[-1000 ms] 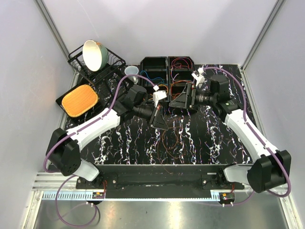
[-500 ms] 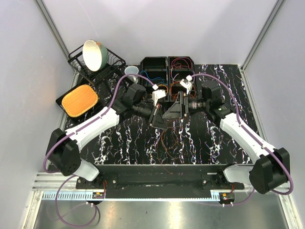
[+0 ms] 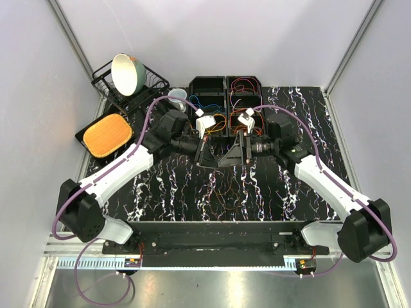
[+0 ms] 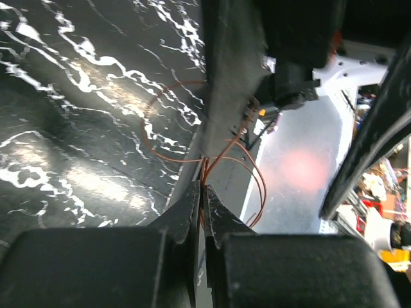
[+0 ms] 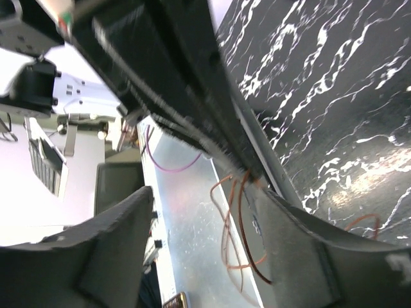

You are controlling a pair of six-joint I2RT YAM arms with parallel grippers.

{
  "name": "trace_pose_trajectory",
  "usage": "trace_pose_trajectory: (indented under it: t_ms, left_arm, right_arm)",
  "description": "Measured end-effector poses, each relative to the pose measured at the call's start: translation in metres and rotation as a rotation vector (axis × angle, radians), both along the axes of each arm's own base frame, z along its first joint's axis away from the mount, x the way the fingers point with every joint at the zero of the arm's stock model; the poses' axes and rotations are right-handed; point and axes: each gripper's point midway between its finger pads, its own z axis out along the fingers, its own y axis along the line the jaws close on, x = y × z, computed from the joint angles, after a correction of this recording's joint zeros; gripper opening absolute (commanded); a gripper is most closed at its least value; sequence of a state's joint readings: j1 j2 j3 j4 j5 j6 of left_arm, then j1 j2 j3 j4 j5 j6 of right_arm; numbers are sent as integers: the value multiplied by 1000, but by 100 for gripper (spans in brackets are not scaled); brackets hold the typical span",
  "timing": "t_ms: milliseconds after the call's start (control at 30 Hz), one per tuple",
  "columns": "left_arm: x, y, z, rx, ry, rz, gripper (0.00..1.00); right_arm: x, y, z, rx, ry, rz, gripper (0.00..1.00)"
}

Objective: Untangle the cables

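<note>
A thin orange cable hangs in loose loops above the black marbled table point(image 3: 160, 186), below both grippers. My left gripper point(image 3: 206, 154) is shut on the orange cable point(image 4: 221, 157), whose loops rise from between its fingertips point(image 4: 192, 200) in the left wrist view. My right gripper point(image 3: 230, 156) is close beside the left one, almost tip to tip. Its jaws stand wide open in the right wrist view point(image 5: 209, 199), with orange cable loops point(image 5: 234, 234) hanging between them, untouched. More orange, red and blue cables point(image 3: 244, 84) lie in the black bins behind.
Black bins point(image 3: 207, 85) stand at the back centre, just behind the grippers. A dish rack with a tilted bowl point(image 3: 126, 73), a pale cup point(image 3: 178, 96) and a black tray with an orange pad point(image 3: 107, 135) stand at the back left. The table's front edge point(image 3: 218, 223) is near.
My right gripper has swung left and nearer, up beside the left gripper. My left gripper has drawn slightly left and back, still holding the orange cable.
</note>
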State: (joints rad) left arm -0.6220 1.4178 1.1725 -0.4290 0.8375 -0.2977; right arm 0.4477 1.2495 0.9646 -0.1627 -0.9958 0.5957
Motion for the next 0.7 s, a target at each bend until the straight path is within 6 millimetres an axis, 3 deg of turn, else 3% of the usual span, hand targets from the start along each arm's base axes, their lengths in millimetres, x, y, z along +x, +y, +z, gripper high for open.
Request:
trace_pose_trajectory:
  t_ms: [133,367,700]
  left_arm:
    - [5,4,-2,17,-10,27,4]
    - [5,10,-3,41,-18,49,4]
    - [1,14,3,37,-45,38,4]
  right_arm:
    - [-10,7,-1,-5,0,34,63]
    - [-11,9,-5,-16,-3,38,63]
    - [3,9,-21,-84,15,-25,65]
